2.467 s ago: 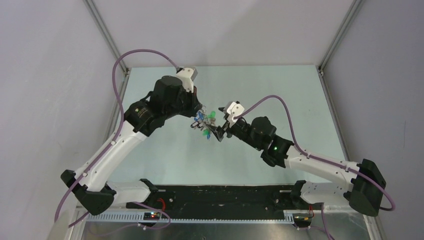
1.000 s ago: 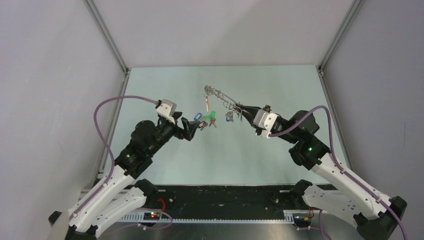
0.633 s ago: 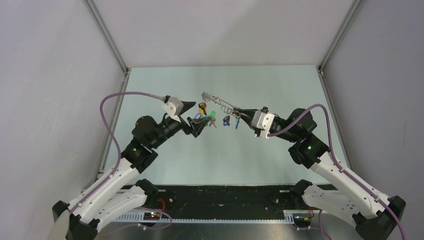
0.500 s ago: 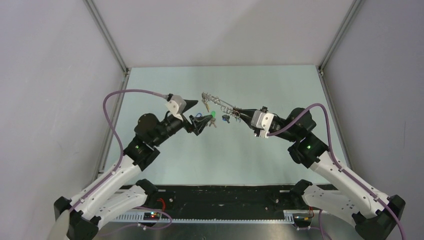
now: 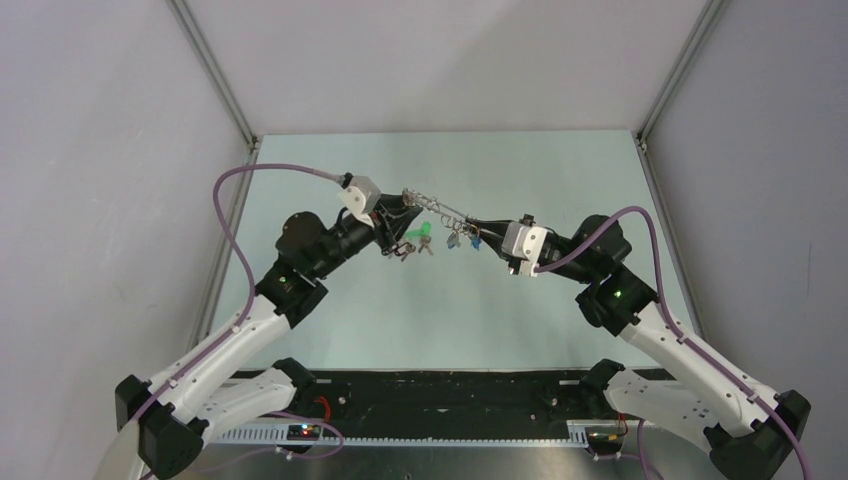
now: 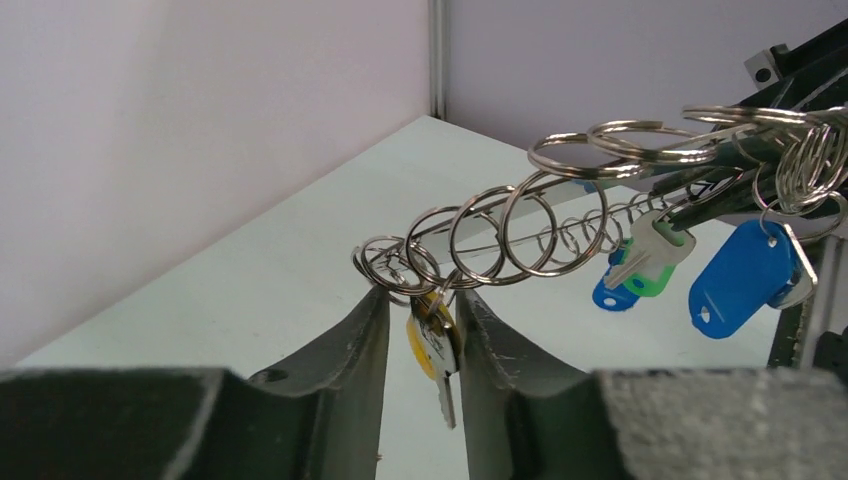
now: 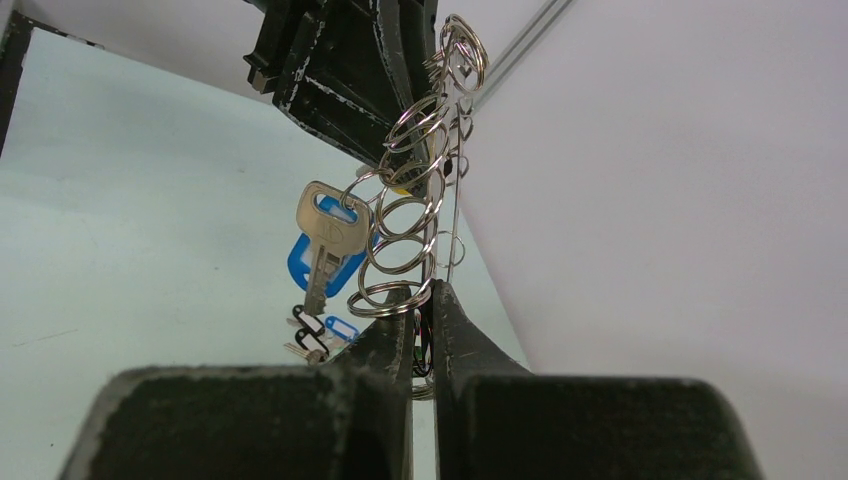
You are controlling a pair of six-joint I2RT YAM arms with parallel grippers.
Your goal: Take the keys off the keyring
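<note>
The keyring is a string of silver split rings held in the air between both arms. My right gripper is shut on the ring at its near end. A silver key and a blue tag hang from it. My left gripper is at the far end. Its jaws stand narrowly open around a hanging yellow-tagged key. The right finger touches the tag, and a thin gap shows at the left finger. A blue tag and a green-headed key hang further along.
Loose keys with green, blue and dark tags lie on the pale table under the left gripper; they also show as small tagged keys in the right wrist view. Walls and aluminium frame posts enclose the table.
My left arm moved to the far end of the keyring. Its jaws narrowed around the yellow-tagged key. The right gripper took hold of the keyring.
</note>
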